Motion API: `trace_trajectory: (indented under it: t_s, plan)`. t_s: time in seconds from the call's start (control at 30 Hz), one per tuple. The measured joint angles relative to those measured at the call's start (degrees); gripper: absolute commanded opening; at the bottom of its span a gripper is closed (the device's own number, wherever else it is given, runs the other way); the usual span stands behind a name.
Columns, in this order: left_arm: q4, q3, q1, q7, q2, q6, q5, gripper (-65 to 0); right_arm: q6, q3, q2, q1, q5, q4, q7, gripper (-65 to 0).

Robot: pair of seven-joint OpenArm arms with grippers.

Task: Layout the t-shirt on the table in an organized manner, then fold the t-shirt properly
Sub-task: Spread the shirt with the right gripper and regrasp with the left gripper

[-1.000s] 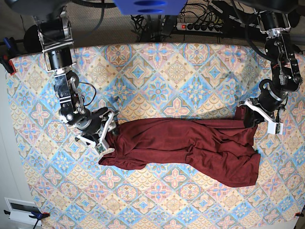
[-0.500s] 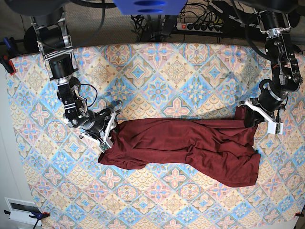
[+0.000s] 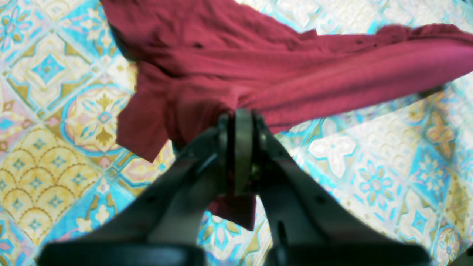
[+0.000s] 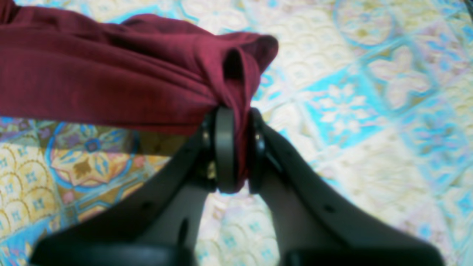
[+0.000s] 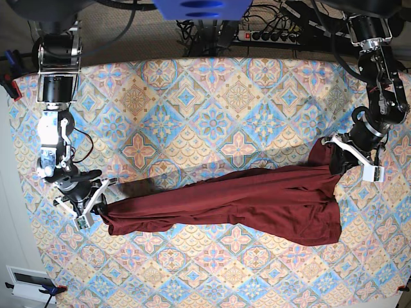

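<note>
The dark maroon t-shirt (image 5: 237, 202) is stretched across the table (image 5: 212, 96) between my two grippers. My right gripper (image 5: 97, 206) is shut on its left end near the table's left side; the right wrist view shows its jaws (image 4: 231, 147) clamping a bunched fold of the t-shirt (image 4: 111, 74). My left gripper (image 5: 335, 162) is shut on the right end; the left wrist view shows the jaws (image 3: 238, 147) pinching the t-shirt (image 3: 258, 74), a flap hanging below. The lower hem sags to the right.
The patterned table cloth (image 3: 369, 166) shows around the garment. A power strip and cables (image 5: 270, 35) lie beyond the far edge. A white box (image 5: 26, 282) sits off the table's front left corner.
My right gripper has pulled the shirt's left end far to the left and a little toward the front, drawing the garment longer and tauter. The left gripper has barely moved.
</note>
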Motion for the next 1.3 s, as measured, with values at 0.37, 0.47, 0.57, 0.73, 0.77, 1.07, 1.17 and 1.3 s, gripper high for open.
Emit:
trace_trajectory:
  t_s: [0.37, 0.47, 0.57, 0.73, 0.77, 1.07, 1.17, 1.3]
  plan:
    - [1.0, -0.2, 0.9, 0.1, -7.3, 0.1, -17.9, -65.0, 0.0, 6.0, 6.7, -9.0, 0.8, 17.4, -11.3, -65.0]
    - [3.5, -0.2, 2.7, 0.2, -9.6, 0.1, -19.7, -65.0, 1.2, 6.6, 9.4, -12.4, 0.4, 23.6, -11.0, -65.0]
    - [6.3, -4.0, 5.1, 0.2, -10.4, -0.4, -22.8, -65.0, 8.3, 7.6, 9.0, -18.0, -0.5, 29.7, -13.8, -65.0]
    - [6.8, -15.1, 7.1, 6.2, -10.8, -6.9, -28.7, -65.0, 12.9, 16.2, 9.3, -27.9, 1.1, 35.5, -11.7, -65.0]
    - [6.8, -16.9, 6.9, 6.5, -11.0, -7.1, -29.1, -65.0, 13.9, 17.6, 9.1, -29.3, 1.4, 35.2, -12.0, -65.0]
    - [-4.4, -7.8, -6.2, 5.5, -7.5, -6.8, -12.3, -65.0, 13.7, 11.4, 8.8, -17.4, 0.1, 26.3, -13.2, -65.0]
    - [-10.6, -4.4, -11.2, 5.1, -3.1, -6.4, -5.1, -65.0, 13.6, 7.9, 8.0, -12.9, -1.2, 21.6, -13.8, -65.0]
    - [-18.3, 0.7, -18.5, 5.0, 2.3, -6.6, 4.9, -65.0, 13.3, 5.5, 4.3, -6.7, -0.9, 17.2, -12.0, -65.0]
